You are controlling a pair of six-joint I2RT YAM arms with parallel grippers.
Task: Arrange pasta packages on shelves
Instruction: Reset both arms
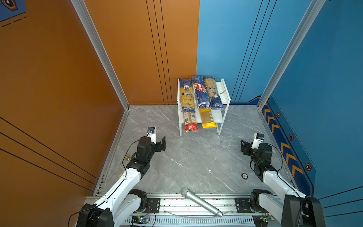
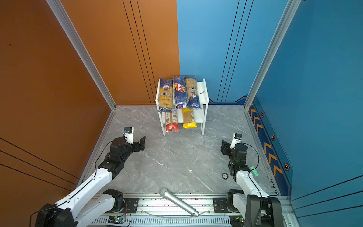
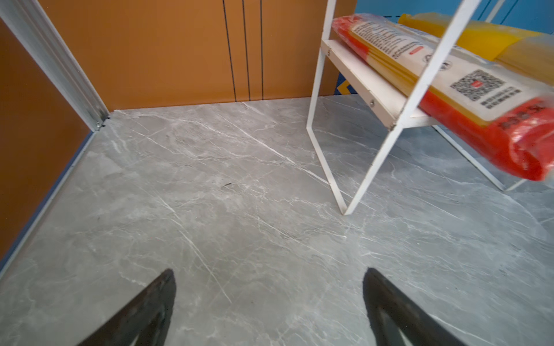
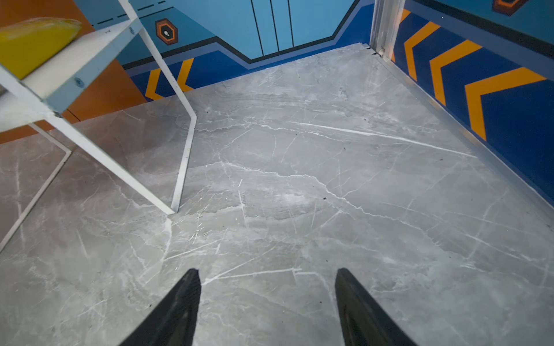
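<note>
Five spaghetti bags lie on the white two-tier rack, which stands at the far end of the grey marble tabletop, against the seam where the orange wall meets the blue. On the top board, side by side and running front to back, are a blue-and-yellow ankara bag on the left, the dark blue Barilla bag in the middle and a second ankara bag to its right, with a strip of bare board beyond it. All three hang a little over the front edge. On the lower board the red-and-clear bag lies at the left and the yellow bag just beside it, their near ends poking out past the board.

Both arms sit toward the near side, well apart from the rack. The left gripper hovers over the marble with its jaws spread wide and nothing in them. Its wrist view shows only stone between the black fingers. The right gripper hangs over the opposite side, jaws likewise parted and empty, with bare marble between its fingers.

A silver microphone lies slanted across the metal rail at the near edge, between the two arm bases. A small round black disc rests on the marble close to the right arm.
</note>
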